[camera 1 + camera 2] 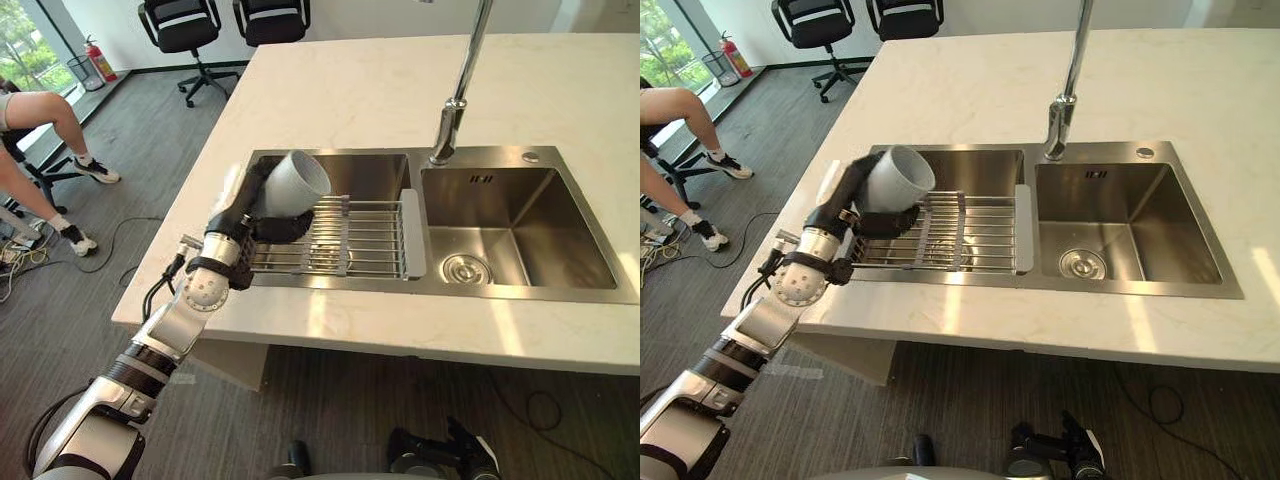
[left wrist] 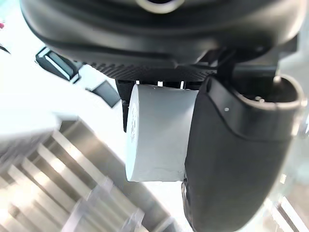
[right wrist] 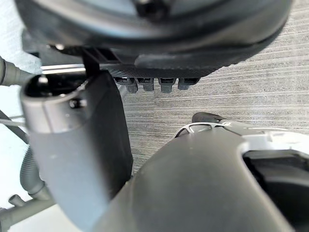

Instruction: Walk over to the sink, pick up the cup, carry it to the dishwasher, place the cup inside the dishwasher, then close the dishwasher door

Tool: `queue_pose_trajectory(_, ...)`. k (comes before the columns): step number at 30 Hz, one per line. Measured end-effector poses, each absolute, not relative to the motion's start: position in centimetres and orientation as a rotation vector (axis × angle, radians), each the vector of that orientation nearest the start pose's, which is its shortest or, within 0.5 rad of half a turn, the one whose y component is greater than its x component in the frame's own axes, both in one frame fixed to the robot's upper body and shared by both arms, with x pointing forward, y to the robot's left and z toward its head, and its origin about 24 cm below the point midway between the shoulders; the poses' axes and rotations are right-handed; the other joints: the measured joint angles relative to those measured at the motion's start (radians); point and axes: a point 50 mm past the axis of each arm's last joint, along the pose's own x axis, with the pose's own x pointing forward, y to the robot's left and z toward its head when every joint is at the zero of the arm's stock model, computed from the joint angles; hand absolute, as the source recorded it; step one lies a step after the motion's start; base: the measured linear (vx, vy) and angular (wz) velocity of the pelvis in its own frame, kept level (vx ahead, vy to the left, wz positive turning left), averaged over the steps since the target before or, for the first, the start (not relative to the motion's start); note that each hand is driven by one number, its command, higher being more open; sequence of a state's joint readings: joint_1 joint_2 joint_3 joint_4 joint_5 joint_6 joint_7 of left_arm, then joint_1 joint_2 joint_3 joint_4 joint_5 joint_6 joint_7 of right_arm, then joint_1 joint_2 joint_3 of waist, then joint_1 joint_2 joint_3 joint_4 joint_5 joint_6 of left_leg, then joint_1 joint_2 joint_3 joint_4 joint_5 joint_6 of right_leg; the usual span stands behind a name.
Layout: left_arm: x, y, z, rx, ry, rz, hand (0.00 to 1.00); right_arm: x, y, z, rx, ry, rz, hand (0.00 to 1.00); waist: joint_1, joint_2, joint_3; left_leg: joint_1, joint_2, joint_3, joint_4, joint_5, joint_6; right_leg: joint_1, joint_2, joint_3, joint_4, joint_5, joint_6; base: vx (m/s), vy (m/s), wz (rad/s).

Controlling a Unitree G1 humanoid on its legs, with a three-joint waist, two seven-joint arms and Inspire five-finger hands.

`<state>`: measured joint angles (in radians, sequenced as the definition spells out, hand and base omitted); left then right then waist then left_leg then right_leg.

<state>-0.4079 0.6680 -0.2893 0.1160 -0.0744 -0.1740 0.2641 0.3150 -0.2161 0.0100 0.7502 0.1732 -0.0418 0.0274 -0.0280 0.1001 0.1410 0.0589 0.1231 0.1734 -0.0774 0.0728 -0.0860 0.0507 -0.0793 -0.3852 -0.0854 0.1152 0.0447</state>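
Pale marble-look stone makes up the countertop (image 1: 400, 90), and the steel double sink (image 1: 520, 292) set into it is the landmark here. A wire drying rack (image 1: 360, 240) spans the sink's left basin, and a tall tap (image 1: 455, 110) rises from the sink's back rim between the two basins. The left hand (image 1: 250, 215) is over the left end of the sink, curled tightly round the white cup (image 1: 295, 185). It holds the cup tilted, mouth angled up and away from the robot, and the cup seems to be lifted just off the rack. The right hand (image 3: 77, 145) hangs by the floor, and it is spread open. The step in hand looks like carrying the cup off. I would lift it straight up first, so that neither base nor knuckles catch the rack wires, then level it and draw it back over the sink's near rim before turning. The cup shows no readable print, and a small dark mark (image 1: 481, 179) on the sink's back wall is too small to read.
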Motion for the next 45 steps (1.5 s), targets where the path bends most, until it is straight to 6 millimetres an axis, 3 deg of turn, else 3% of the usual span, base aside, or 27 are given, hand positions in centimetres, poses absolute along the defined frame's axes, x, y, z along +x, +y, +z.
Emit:
queue_pose_trajectory(6,29.2,22.6,16.4,0.429,-0.500,0.070,0.00,6.1,-22.5,-14.5,0.008,1.018,-0.178,1.00,0.046,-0.039,-0.031,-0.013,-0.002,-0.006,0.018,-0.017,0.005,-0.002,-0.004,-0.003,0.000,-0.002,0.002,0.00,0.006,0.01)
queue_pose_trajectory(17,23.8,23.9,15.5,0.022,-0.591,0.176,0.00,6.9,-22.6,-14.7,0.019,0.993,-0.182,1.00,0.115,-0.037,-0.077,-0.045,-0.005,-0.026,0.108,-0.078,0.004,-0.008,-0.016,0.006,0.023,-0.023,0.010,0.02,0.010,-0.01)
queue_pose_trajectory(18,23.6,23.7,15.0,-0.001,-0.581,0.176,0.00,6.9,-22.6,-14.7,0.020,0.991,-0.182,1.00,0.119,-0.035,-0.078,-0.049,-0.006,-0.041,0.123,-0.087,0.005,-0.015,-0.023,0.000,0.058,-0.044,0.013,0.03,0.022,0.23)
queue_pose_trajectory(21,23.1,22.7,13.5,-0.062,-0.539,0.158,0.00,7.0,-22.5,-14.6,0.024,0.960,-0.176,1.00,0.120,-0.047,-0.082,-0.054,-0.035,-0.106,0.160,-0.117,0.006,-0.076,-0.099,-0.030,0.309,-0.187,0.029,0.02,0.024,0.58)
queue_pose_trajectory(23,23.1,21.4,12.6,-0.111,-0.500,0.106,0.00,6.9,-22.2,-14.6,0.041,0.947,-0.180,1.00,0.119,-0.076,-0.080,-0.066,-0.096,-0.175,0.189,-0.127,0.022,-0.115,-0.191,-0.009,0.498,-0.284,0.045,-0.01,-0.018,0.95)
queue_pose_trajectory(26,22.6,19.6,12.6,-0.183,-0.505,0.051,0.00,8.4,-22.0,-14.3,0.018,0.915,-0.145,1.00,0.126,-0.078,-0.054,-0.089,-0.140,-0.230,0.232,-0.111,0.039,-0.158,-0.230,0.101,0.617,-0.321,0.047,-0.03,-0.045,0.83)
queue_pose_trajectory(28,22.3,18.7,13.1,-0.225,-0.531,0.019,0.00,10.1,-21.4,-13.9,0.018,0.874,-0.128,1.00,0.138,-0.075,-0.039,-0.122,-0.151,-0.255,0.252,-0.100,0.039,-0.130,-0.228,0.117,0.560,-0.353,0.079,-0.08,-0.097,0.49)
queue_pose_trajectory(29,22.1,18.2,13.3,-0.263,-0.548,0.005,0.00,11.5,-21.3,-13.5,0.016,0.837,-0.121,1.00,0.144,-0.044,-0.016,-0.132,-0.142,-0.268,0.259,-0.087,0.034,-0.114,-0.211,0.107,0.528,-0.345,0.086,-0.15,-0.057,0.39)
queue_pose_trajectory(30,22.0,17.6,13.3,-0.297,-0.551,-0.019,0.00,12.6,-21.1,-13.1,0.015,0.804,-0.112,1.00,0.149,-0.019,-0.007,-0.135,-0.129,-0.262,0.252,-0.069,0.029,-0.097,-0.200,0.089,0.504,-0.339,0.070,-0.17,-0.026,0.42)
queue_pose_trajectory(32,21.7,17.1,13.5,-0.314,-0.558,-0.047,0.00,13.3,-20.5,-12.8,0.026,0.778,-0.102,1.00,0.150,-0.014,-0.009,-0.137,-0.108,-0.197,0.240,-0.057,0.037,-0.087,-0.201,0.071,0.498,-0.336,0.066,-0.19,0.006,0.29)
queue_pose_trajectory(34,21.3,16.8,14.1,-0.317,-0.594,-0.081,0.00,13.7,-19.7,-12.6,0.024,0.766,-0.083,1.00,0.149,-0.017,-0.011,-0.144,-0.067,-0.071,0.256,-0.097,0.075,-0.082,-0.208,0.055,0.476,-0.317,0.053,-0.10,0.008,0.18)
queue_pose_trajectory(36,20.7,15.9,15.2,-0.318,-0.651,-0.121,0.00,13.9,-19.3,-12.4,0.017,0.771,-0.065,1.00,0.142,-0.023,-0.013,-0.188,-0.024,0.042,0.430,-0.140,0.135,-0.087,-0.235,0.045,0.456,-0.295,0.061,0.01,0.047,0.13)
queue_pose_trajectory(38,20.5,15.4,15.5,-0.308,-0.664,-0.145,0.00,13.5,-19.0,-12.6,0.011,0.796,-0.050,1.00,0.138,0.004,-0.035,-0.191,-0.006,0.090,0.456,-0.171,0.116,-0.085,-0.226,0.035,0.459,-0.289,0.085,0.04,0.091,0.31)
queue_pose_trajectory(39,20.5,14.9,15.3,-0.302,-0.649,-0.160,0.00,13.1,-18.7,-12.9,0.014,0.820,-0.040,1.00,0.121,0.001,-0.060,-0.204,-0.028,0.083,0.393,-0.170,0.101,-0.091,-0.226,0.018,0.444,-0.287,0.087,0.03,0.122,0.82)
queue_pose_trajectory(41,20.6,14.5,14.9,-0.306,-0.622,-0.176,0.00,12.9,-18.2,-13.1,0.026,0.832,-0.032,1.00,0.110,-0.005,-0.063,-0.207,-0.063,0.054,0.301,-0.147,0.120,-0.086,-0.217,0.009,0.403,-0.270,0.072,0.01,0.073,1.06)
queue_pose_trajectory(42,20.9,14.2,14.3,-0.303,-0.587,-0.183,0.00,12.3,-17.8,-13.5,0.040,0.856,-0.035,1.00,0.094,-0.020,-0.078,-0.185,-0.075,0.117,0.223,-0.141,0.145,-0.047,-0.216,-0.035,0.298,-0.216,0.067,0.04,0.064,1.46)
queue_pose_trajectory(43,21.2,14.0,14.0,-0.297,-0.571,-0.189,0.00,12.0,-17.5,-13.6,0.052,0.862,-0.038,1.00,0.084,-0.027,-0.082,-0.185,-0.057,0.196,0.249,-0.136,0.145,-0.002,-0.228,-0.109,0.242,-0.181,0.115,0.08,0.063,1.45)
queue_pose_trajectory(44,21.4,13.7,13.7,-0.304,-0.559,-0.194,0.00,11.6,-17.9,-13.6,0.046,0.869,-0.050,1.00,0.083,-0.005,-0.089,-0.168,-0.038,0.206,0.235,-0.095,0.103,0.010,-0.216,-0.136,0.246,-0.178,0.121,0.07,0.126,1.25)
queue_pose_trajectory(45,21.8,13.2,13.1,-0.300,-0.525,-0.211,0.00,11.2,-17.9,-13.9,0.050,0.889,-0.073,1.00,0.088,-0.010,-0.088,-0.138,-0.068,0.178,0.168,-0.058,0.099,0.029,-0.234,-0.169,0.248,-0.183,0.117,0.05,0.104,0.82)
